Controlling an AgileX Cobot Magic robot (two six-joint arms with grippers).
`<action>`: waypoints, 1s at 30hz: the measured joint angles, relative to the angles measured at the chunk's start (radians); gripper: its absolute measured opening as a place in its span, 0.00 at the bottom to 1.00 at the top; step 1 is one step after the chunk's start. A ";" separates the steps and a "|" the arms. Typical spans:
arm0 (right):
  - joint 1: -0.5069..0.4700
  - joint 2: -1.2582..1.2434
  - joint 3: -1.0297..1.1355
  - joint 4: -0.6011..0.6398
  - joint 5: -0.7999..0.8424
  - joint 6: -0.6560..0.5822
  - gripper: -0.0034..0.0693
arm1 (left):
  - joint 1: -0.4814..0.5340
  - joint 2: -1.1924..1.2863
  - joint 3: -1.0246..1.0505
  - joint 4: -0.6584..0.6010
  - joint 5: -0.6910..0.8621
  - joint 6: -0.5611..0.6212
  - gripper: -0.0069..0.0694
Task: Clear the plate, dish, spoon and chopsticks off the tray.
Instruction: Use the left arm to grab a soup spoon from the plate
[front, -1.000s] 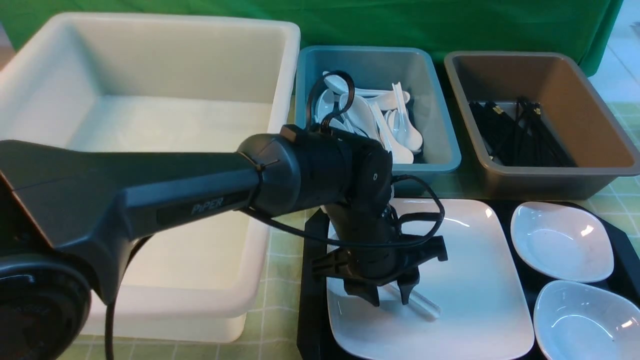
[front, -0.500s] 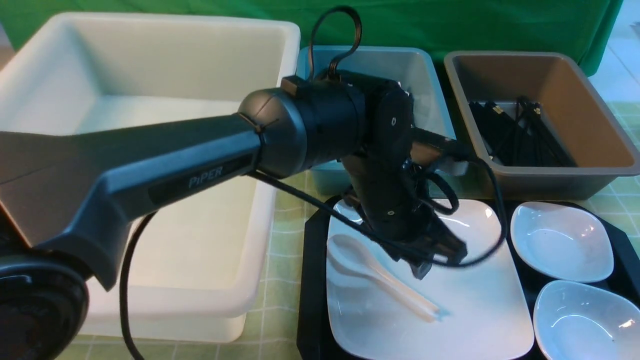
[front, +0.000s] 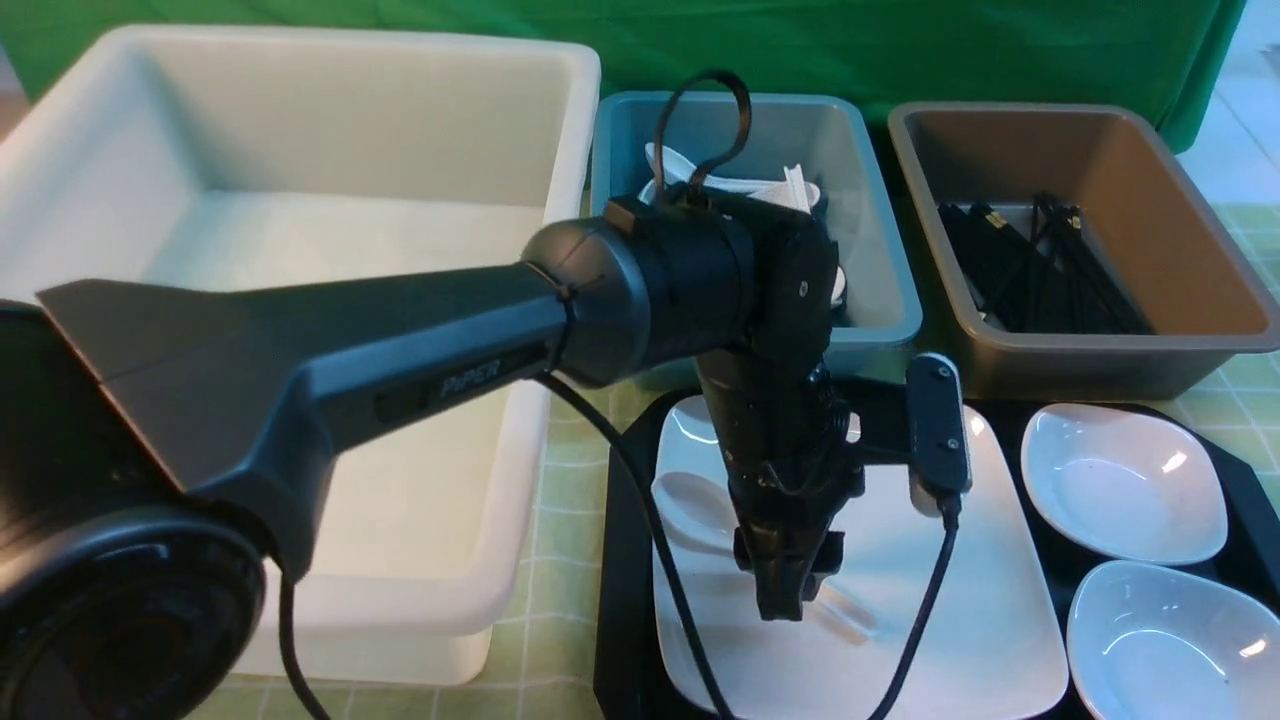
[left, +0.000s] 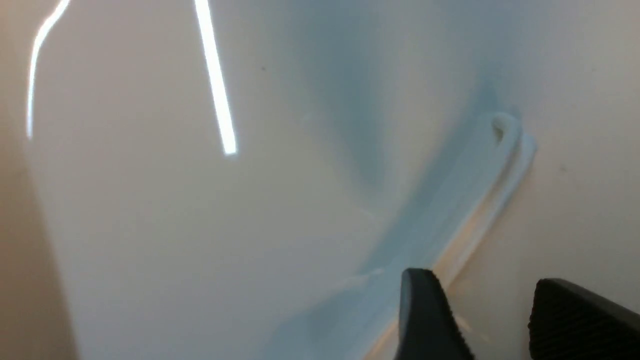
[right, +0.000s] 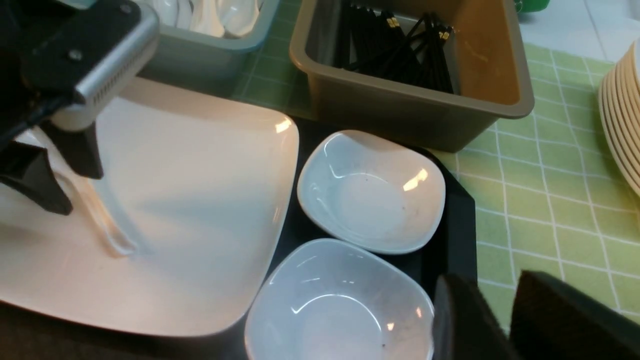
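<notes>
Your left arm is reaching in from the near left, forearm running rightward and slightly away from you. Its wrist is bending sharply, so the left gripper is pointing straight down. The wrist camera is sticking out on the right side, with its cable hanging below it. The left fingers are standing well apart, jaws about half open and clamping nothing. Your right gripper is showing only in its own wrist view. Its two dark fingers are sitting slightly parted and gripping nothing.
</notes>
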 joint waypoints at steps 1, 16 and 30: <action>0.000 0.000 0.000 0.000 0.000 0.000 0.27 | -0.011 0.006 0.000 0.029 -0.014 0.024 0.45; 0.000 0.000 0.000 -0.001 0.000 0.000 0.29 | -0.056 0.068 -0.010 0.083 -0.064 0.068 0.44; 0.000 0.000 0.000 -0.001 -0.001 0.000 0.29 | -0.056 0.085 -0.238 0.163 0.135 -0.575 0.18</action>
